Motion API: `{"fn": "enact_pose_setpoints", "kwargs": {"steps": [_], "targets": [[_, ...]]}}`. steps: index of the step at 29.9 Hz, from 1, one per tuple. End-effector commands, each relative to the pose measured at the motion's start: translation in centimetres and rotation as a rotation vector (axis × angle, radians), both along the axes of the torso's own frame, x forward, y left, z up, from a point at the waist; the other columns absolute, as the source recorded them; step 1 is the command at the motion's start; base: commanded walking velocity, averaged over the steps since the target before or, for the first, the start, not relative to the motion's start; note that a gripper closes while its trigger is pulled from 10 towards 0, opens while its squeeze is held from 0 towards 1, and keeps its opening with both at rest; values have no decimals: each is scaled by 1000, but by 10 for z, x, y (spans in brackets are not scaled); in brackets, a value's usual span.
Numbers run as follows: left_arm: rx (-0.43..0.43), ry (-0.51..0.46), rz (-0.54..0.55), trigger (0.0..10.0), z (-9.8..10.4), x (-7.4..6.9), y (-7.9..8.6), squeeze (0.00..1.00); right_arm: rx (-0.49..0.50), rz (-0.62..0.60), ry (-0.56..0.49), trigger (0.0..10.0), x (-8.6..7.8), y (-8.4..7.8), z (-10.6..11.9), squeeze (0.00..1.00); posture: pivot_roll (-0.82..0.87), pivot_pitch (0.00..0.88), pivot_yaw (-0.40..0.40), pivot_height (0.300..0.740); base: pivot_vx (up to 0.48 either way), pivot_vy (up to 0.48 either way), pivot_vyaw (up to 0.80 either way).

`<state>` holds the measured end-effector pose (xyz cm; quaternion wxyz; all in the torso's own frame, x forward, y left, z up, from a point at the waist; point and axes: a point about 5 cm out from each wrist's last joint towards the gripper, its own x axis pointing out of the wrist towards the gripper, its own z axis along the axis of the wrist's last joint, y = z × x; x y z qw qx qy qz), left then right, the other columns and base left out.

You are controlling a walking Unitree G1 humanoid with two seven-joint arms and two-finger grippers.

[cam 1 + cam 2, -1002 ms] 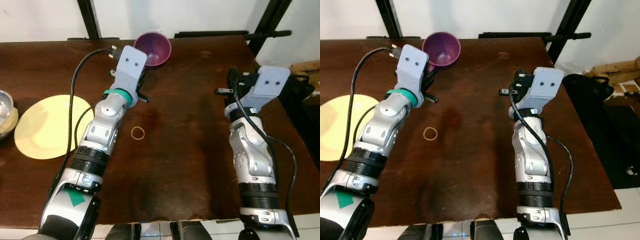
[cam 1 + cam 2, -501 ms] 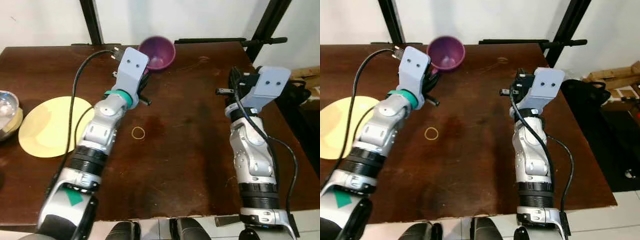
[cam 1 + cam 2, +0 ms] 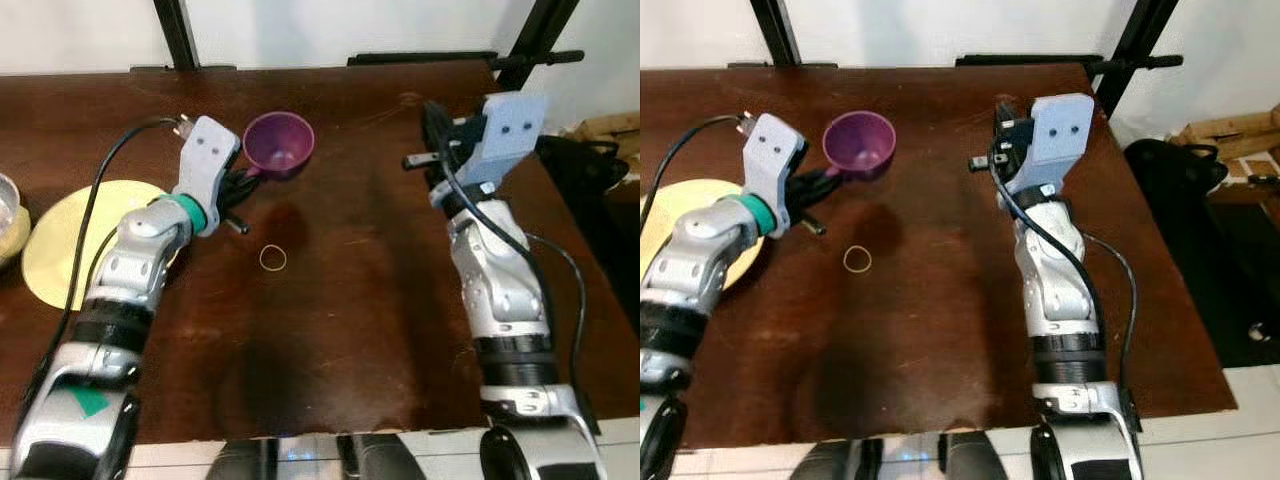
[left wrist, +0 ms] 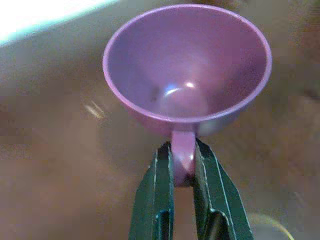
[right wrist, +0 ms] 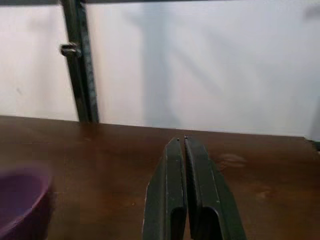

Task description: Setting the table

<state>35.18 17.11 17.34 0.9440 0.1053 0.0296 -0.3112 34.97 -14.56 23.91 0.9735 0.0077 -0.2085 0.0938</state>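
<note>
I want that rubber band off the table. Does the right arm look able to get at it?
Probably yes. The rubber band lies alone on bare table, nothing between it and the right gripper, which is shut and carries nothing. The left gripper holds the cup.

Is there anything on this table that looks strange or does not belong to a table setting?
Yes: a rubber band lies loose on the brown table, near the purple cup held by the left gripper. It is no tableware.

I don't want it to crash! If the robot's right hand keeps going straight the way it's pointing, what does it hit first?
Probably nothing on the table: the right gripper, fingers shut, points over bare wood toward the white wall. Depth is hard to judge.
</note>
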Motion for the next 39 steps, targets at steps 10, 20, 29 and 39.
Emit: {"fn": "enact_pose_setpoints", "kwargs": {"steps": [10,20,29,39], "targets": [[3,-76,-189,10000,12,-16,-3,0,9,-21,12,10000,-2,-11,-4,0,72,234,45,740,0,0,0],[41,-116,-238,10000,16,-24,-7,0,22,-31,16,10000,-3,-12,-8,0,73,233,49,740,0,0,0],[131,-61,-207,10000,3,-18,-3,12,21,-29,19,10000,-3,-13,-9,0,69,235,49,740,0,0,0],[123,-49,-201,10000,6,-16,-1,1000,27,-28,20,10000,-3,-11,-9,0,71,229,49,740,0,0,0]]}}
